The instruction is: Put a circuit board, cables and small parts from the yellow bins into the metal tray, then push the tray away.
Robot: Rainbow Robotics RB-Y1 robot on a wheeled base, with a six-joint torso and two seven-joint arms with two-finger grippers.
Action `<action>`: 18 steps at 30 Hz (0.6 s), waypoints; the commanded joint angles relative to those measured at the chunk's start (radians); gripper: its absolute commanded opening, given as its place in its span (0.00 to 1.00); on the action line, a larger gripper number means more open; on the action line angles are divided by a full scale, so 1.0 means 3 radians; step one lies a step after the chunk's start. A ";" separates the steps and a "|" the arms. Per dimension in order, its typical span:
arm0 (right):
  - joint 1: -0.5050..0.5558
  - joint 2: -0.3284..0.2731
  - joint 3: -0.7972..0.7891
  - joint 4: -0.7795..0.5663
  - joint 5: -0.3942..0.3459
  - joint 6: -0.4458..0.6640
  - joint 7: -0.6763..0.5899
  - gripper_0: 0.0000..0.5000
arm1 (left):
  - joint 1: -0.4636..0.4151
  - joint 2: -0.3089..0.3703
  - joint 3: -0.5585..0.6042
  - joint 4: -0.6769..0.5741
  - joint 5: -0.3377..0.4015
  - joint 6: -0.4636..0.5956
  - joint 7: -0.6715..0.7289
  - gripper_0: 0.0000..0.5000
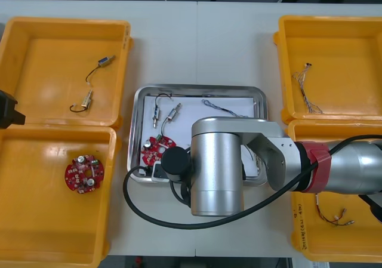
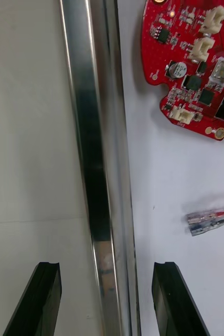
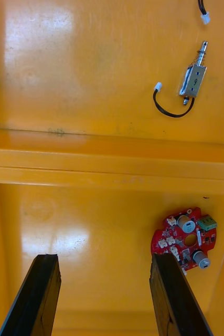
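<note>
Right wrist view shows the right pincer (image 2: 106, 265) released, straddling the tray (image 2: 98, 157) rim, a board (image 2: 195, 63) ahead inside. Left pincer (image 3: 104, 257) hangs released above the bins (image 3: 112, 168).

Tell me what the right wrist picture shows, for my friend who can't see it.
The right gripper, fingers open, straddles the tray at its shiny rim. A red board and a cable end lie on the tray's white inside, beyond the fingers.
</note>
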 commanded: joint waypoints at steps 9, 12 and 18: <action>-0.0110 0.0104 0.0201 0.0048 0.0202 -0.0115 0.0043 1.00 | 0.0045 -0.0024 -0.0039 -0.0009 0.0025 -0.0031 -0.0280 1.00; -0.0110 0.0110 0.0206 0.0074 0.0202 -0.0125 0.0054 1.00 | 0.0045 -0.0024 -0.0039 -0.0009 0.0025 -0.0031 -0.0280 1.00; -0.0110 0.0135 0.0262 0.0145 0.0248 -0.0191 0.0028 1.00 | 0.0045 -0.0024 -0.0039 -0.0009 0.0025 -0.0031 -0.0280 1.00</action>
